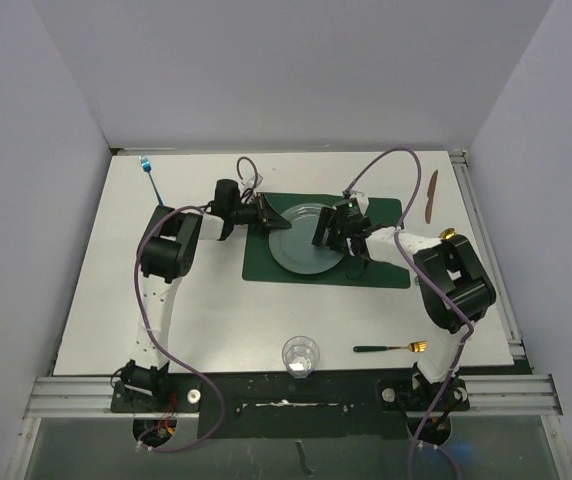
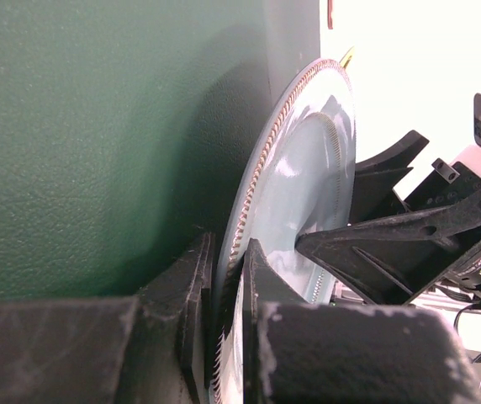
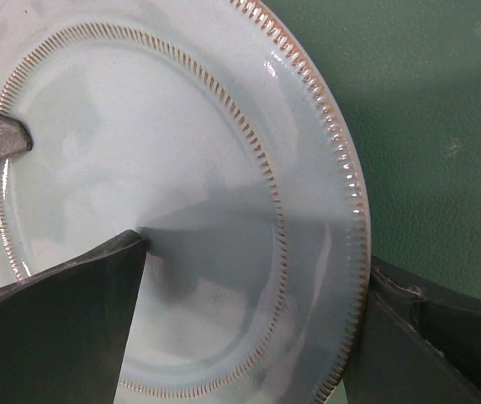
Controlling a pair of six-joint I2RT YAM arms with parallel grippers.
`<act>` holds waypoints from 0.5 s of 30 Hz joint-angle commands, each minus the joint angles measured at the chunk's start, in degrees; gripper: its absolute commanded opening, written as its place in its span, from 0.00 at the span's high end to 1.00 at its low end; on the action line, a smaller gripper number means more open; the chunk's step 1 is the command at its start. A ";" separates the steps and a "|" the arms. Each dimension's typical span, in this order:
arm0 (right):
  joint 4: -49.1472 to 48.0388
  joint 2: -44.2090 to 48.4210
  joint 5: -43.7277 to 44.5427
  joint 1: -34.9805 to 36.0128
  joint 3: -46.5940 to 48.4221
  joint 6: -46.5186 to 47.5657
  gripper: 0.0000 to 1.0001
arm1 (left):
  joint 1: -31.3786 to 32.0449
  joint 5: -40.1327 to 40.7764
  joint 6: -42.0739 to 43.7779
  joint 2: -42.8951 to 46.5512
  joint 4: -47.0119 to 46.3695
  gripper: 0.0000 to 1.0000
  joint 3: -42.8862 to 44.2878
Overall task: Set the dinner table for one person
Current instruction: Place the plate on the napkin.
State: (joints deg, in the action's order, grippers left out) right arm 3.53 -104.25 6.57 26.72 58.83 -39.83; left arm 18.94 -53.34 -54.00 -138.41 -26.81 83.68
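A pale blue plate [image 1: 301, 250] with a ribbed rim lies on the dark green placemat [image 1: 266, 262] in the middle of the white dinner table [image 1: 106, 300]. My left gripper [image 1: 271, 218] is shut on the plate's left rim; in the left wrist view its jaws [image 2: 228, 261] pinch the rim of the plate [image 2: 308, 177]. My right gripper [image 1: 338, 238] is open over the plate's right side. In the right wrist view it [image 3: 257, 261] straddles the rim of the plate [image 3: 140, 126], with one finger over the plate and the other outside it above the placemat [image 3: 425, 101].
A blue spoon [image 1: 148, 170] lies at the back left and a brown knife [image 1: 431, 195] at the back right. A clear glass [image 1: 301, 355] stands at the front edge. A gold fork with a dark handle [image 1: 391, 348] lies to its right.
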 commanded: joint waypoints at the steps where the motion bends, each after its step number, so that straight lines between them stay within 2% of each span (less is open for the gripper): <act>1: 6.35 -6.07 -6.41 8.94 0.77 8.93 0.19 | 10.46 -2.71 -0.77 -0.78 -1.05 1.00 0.86; 15: 10.99 2.98 1.56 8.95 0.68 8.11 0.12 | 9.27 -2.38 -0.73 0.84 -0.47 1.00 1.09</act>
State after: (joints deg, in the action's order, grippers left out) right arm 9.15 -101.97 9.13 28.64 59.02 -40.58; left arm 19.09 -55.37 -53.34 -138.58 -27.51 83.68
